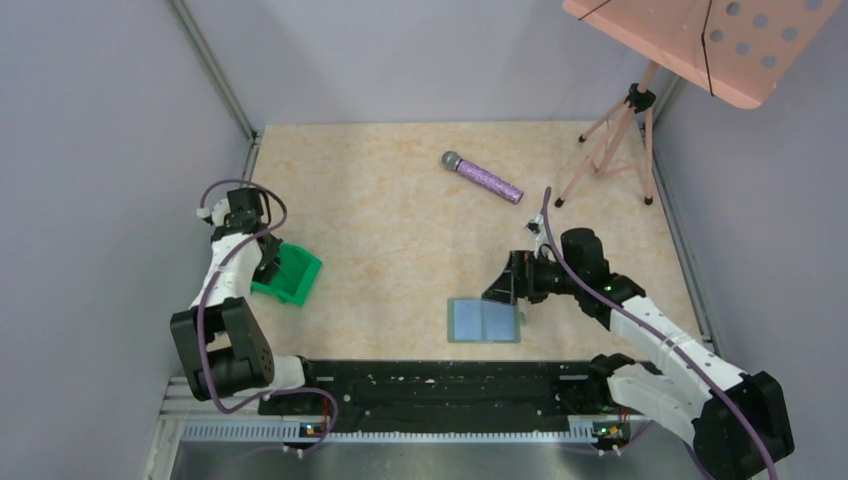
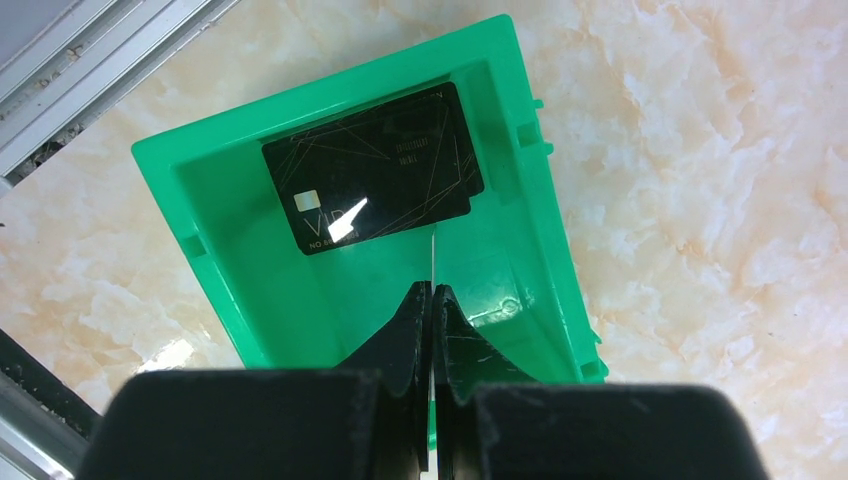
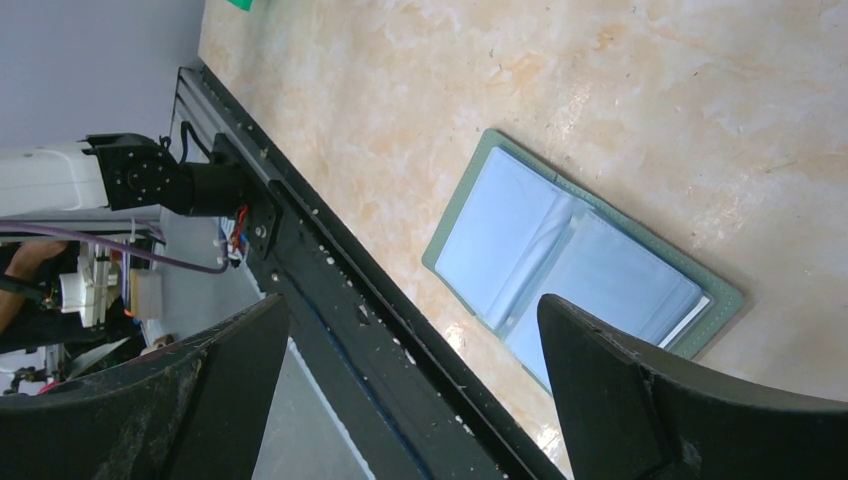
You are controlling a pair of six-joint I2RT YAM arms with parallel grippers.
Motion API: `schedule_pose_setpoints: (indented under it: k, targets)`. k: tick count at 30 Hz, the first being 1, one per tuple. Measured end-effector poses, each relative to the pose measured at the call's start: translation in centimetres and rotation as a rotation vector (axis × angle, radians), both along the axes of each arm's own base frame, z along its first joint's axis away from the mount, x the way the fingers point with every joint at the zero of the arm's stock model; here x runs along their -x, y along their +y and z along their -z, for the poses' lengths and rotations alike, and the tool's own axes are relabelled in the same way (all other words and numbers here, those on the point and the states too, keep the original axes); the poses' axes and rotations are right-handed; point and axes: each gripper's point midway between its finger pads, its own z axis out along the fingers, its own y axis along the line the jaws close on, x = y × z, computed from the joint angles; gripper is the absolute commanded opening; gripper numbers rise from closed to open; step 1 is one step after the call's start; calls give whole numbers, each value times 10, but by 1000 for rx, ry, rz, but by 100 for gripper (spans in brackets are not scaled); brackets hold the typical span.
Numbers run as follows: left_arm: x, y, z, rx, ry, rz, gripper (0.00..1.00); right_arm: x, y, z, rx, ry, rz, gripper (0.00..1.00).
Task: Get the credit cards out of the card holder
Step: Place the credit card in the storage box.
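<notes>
Two credit cards lie in the green tray [image 2: 520, 200] under the tight-closed left gripper [image 2: 431, 300]; right gripper [image 3: 410, 320] spread above the seemingly empty card holder [image 3: 560, 250]

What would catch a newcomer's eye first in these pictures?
The bright green tray at the table's left, with two black cards lying in it below the shut left gripper. Near the front edge, the card holder lies open by the open right gripper. A purple microphone lies farther back.

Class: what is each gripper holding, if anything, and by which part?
The right gripper is open above the card holder, holding nothing. The left gripper is shut on a thin edge-on sliver, possibly a card; gripped part hidden.
</notes>
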Motion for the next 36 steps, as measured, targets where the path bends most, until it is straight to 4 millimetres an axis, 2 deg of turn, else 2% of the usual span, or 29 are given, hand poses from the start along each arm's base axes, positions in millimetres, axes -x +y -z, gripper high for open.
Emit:
schedule_pose_setpoints:
  k: [6,11,19,24,36]
  targets:
    - [-4,-1,-3,5,-24,-1,0,0,0,0,0,0,0,94]
    - [-5,2,-18,-13,-82,-35,0,0,0,0,0,-1,0,94]
    - [5,26,-44,-66,-202,-161,0,0,0,-4,-6,-15,0,94]
    - [11,38,-36,-63,-230,-221,0,1,0,-5,-8,-18,0,94]
    - [6,38,-13,-54,-237,-217,0,1,0,-4,-7,-18,-1,94]
